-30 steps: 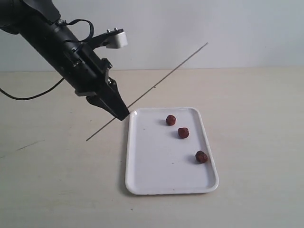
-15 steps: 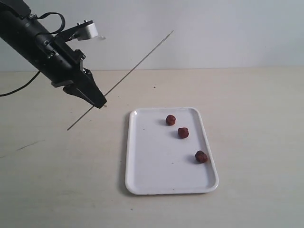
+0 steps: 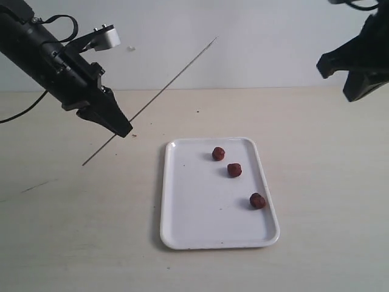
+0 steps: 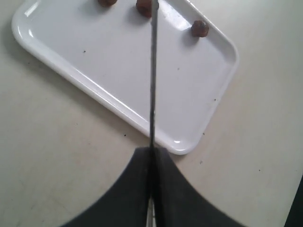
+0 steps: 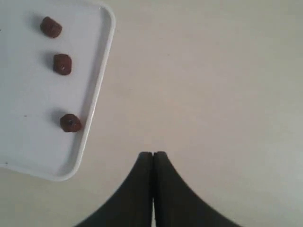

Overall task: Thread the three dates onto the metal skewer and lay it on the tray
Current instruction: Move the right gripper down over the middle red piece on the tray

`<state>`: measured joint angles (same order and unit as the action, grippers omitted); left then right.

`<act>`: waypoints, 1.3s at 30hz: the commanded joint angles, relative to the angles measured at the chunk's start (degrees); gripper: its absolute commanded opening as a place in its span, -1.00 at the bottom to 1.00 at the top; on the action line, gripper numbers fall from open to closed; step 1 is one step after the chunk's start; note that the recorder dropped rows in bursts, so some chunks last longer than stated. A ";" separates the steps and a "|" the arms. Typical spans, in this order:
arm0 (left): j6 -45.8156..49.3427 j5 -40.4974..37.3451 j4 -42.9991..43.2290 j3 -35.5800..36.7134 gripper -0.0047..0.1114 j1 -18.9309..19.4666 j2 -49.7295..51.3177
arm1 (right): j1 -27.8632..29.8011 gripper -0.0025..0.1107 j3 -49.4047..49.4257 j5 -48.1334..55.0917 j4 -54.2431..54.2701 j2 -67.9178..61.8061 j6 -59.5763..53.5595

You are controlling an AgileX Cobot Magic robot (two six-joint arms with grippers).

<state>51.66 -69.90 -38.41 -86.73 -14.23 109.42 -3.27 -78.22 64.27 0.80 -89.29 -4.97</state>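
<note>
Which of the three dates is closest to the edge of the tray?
The lone date, almost at the tray's long rim; the other two sit together, farther from it.

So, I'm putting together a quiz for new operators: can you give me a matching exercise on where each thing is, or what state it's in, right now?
Things:
1. metal skewer
2. three dates
3. tray
4. right gripper

States:
A. lying on the tray
B. shut, holding nothing
C. clamped in the left gripper, off the table
D. flat on the table

Pairs: 1-C, 2-A, 3-D, 4-B
</note>
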 commanded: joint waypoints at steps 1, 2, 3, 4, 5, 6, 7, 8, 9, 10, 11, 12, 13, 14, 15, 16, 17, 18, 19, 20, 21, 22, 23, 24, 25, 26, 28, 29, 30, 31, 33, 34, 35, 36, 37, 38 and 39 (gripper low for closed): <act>-0.97 -0.06 -0.22 0.04 -0.92 2.08 -0.76 | 0.28 -0.96 -1.13 -0.20 6.37 -4.76 -4.24; -1.61 -0.06 0.05 0.04 -0.92 2.81 -0.76 | 0.28 -0.96 -1.13 -0.80 7.79 -5.74 -5.98; -2.50 -0.06 0.28 0.04 -0.92 3.51 -0.76 | 0.28 -0.96 -1.13 -1.28 8.79 -6.78 -7.27; -2.96 -0.06 0.39 0.04 -0.92 4.25 -0.76 | 0.28 -0.96 -1.13 -1.93 9.90 -7.77 -8.81; -3.19 -0.06 0.52 0.04 -0.92 5.00 -0.76 | 0.28 -0.96 -1.13 -2.68 10.52 -8.78 -9.57; -3.19 -0.06 0.52 0.04 -0.92 5.53 -0.76 | 0.28 -0.96 -1.13 -3.16 10.79 -9.59 -10.31; -3.19 -0.06 0.89 0.04 -0.92 6.19 -0.76 | 0.28 -0.96 -1.13 -3.81 11.04 -10.62 -10.57; -3.31 -0.06 1.37 0.04 -0.92 6.81 -0.76 | 0.28 -0.96 -1.13 -4.56 11.41 -11.62 -12.04; -3.59 -0.06 1.91 0.04 -0.92 7.28 -0.76 | 0.28 -0.96 -1.13 -4.84 11.98 -12.35 -14.84; -4.00 -0.06 2.55 0.04 -0.92 7.88 -0.76 | 0.28 -0.96 -1.13 -4.84 12.81 -13.21 -19.55; -4.13 -0.06 2.91 0.04 -0.92 8.49 -0.76 | 0.28 -0.96 -1.13 -5.10 13.78 -14.07 -23.48; -4.37 -0.06 3.08 0.04 -0.92 9.08 -0.76 | 0.28 -0.96 -1.13 -5.89 14.54 -14.87 -25.93; -4.50 -0.06 3.19 0.04 -0.92 9.60 -0.76 | 0.28 -0.95 -1.13 -7.48 14.95 -15.61 -27.67; -4.60 -0.06 3.19 0.04 -0.92 9.84 -0.76 | 0.28 -0.93 -1.13 -9.63 14.95 -16.26 -27.82; -4.73 -0.06 3.19 0.04 -0.92 10.16 -0.76 | 0.28 -0.90 -1.13 -11.20 15.54 -16.72 -27.82; -5.04 -0.06 3.33 0.04 -0.92 10.29 -0.76 | 0.28 -0.87 -1.13 -12.72 16.54 -17.21 -28.21; -5.21 -0.06 3.45 0.04 -0.92 10.29 -0.76 | 0.28 -0.84 -1.13 -13.75 18.10 -17.57 -29.10; -5.29 -0.06 3.56 0.04 -0.92 10.29 -0.76 | 0.28 -0.81 -1.13 -14.16 19.24 -17.91 -30.10; -5.29 -0.06 3.56 0.04 -0.92 10.29 -0.76 | 0.28 -0.79 -1.13 -14.15 20.16 -18.14 -31.56; -5.45 -0.06 3.54 0.04 -0.92 10.29 -0.76 | 0.28 -0.78 -1.13 -14.15 20.17 -18.14 -31.67; -5.45 -0.06 3.54 0.04 -0.92 10.29 -0.76 | 0.28 -0.79 -1.13 -14.15 19.87 -18.14 -31.67; -5.93 -0.06 3.54 0.04 -0.92 10.29 -0.76 | 0.28 -0.79 -1.13 -14.15 19.89 -18.14 -31.13; -6.67 -0.04 3.40 0.04 -0.92 10.29 -0.76 | 0.28 -0.79 -1.13 -14.15 19.89 -18.14 -30.51; -7.22 0.10 3.40 0.04 -0.92 10.29 -0.76 | 0.28 -0.79 -1.13 -13.59 20.02 -18.14 -29.42; -7.37 0.10 3.40 0.04 -0.92 10.29 -0.76 | 0.28 -0.79 -1.13 -12.82 20.02 -18.14 -28.01; -7.49 0.10 3.40 0.04 -0.92 10.29 -0.76 | 0.28 -0.79 -1.13 -12.66 20.02 -18.14 -27.30; -7.73 0.84 3.40 0.04 -0.92 10.29 -0.76 | 0.28 -0.79 -1.13 -12.80 20.02 -18.14 -27.29; -8.50 1.71 3.40 0.04 -0.92 10.29 -0.76 | 0.28 -0.79 -1.13 -13.42 20.02 -18.14 -27.29; -8.62 2.33 3.31 0.04 -0.92 10.29 -0.76 | 0.28 -0.79 -1.13 -13.73 19.91 -18.14 -27.29; -8.62 4.08 2.70 0.04 -0.92 10.29 -0.76 | 0.28 -0.79 -1.13 -14.57 19.91 -18.14 -28.28; -8.62 5.69 1.89 0.04 -0.92 10.29 -0.76 | 0.28 -0.79 -1.13 -16.51 19.91 -19.53 -28.37; -8.62 5.79 1.53 0.04 -0.92 10.29 -0.76 | 0.28 -0.79 -1.13 -17.30 19.91 -20.47 -29.36; -8.62 5.79 1.53 0.04 -0.92 10.29 -0.76 | 0.28 -0.79 -1.13 -17.70 19.91 -21.13 -29.70; -8.62 6.09 1.55 0.04 -0.92 10.29 -0.76 | 0.28 -0.79 -1.13 -17.97 20.44 -22.14 -29.70; -8.62 6.53 1.55 0.04 -0.92 10.29 -0.76 | 0.28 -0.79 -1.13 -17.97 21.59 -22.50 -29.70; -8.62 7.70 1.55 0.04 -0.92 10.29 -0.76 | 0.28 -0.79 -1.13 -17.73 23.25 -23.25 -29.70; -8.62 8.23 1.24 0.04 -0.92 10.29 -0.76 | 0.28 -0.79 -1.13 -17.34 24.11 -23.49 -29.59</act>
<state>43.23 -63.32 -35.96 -86.73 -4.06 109.39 -3.15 -78.84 47.06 22.51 -112.10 -33.99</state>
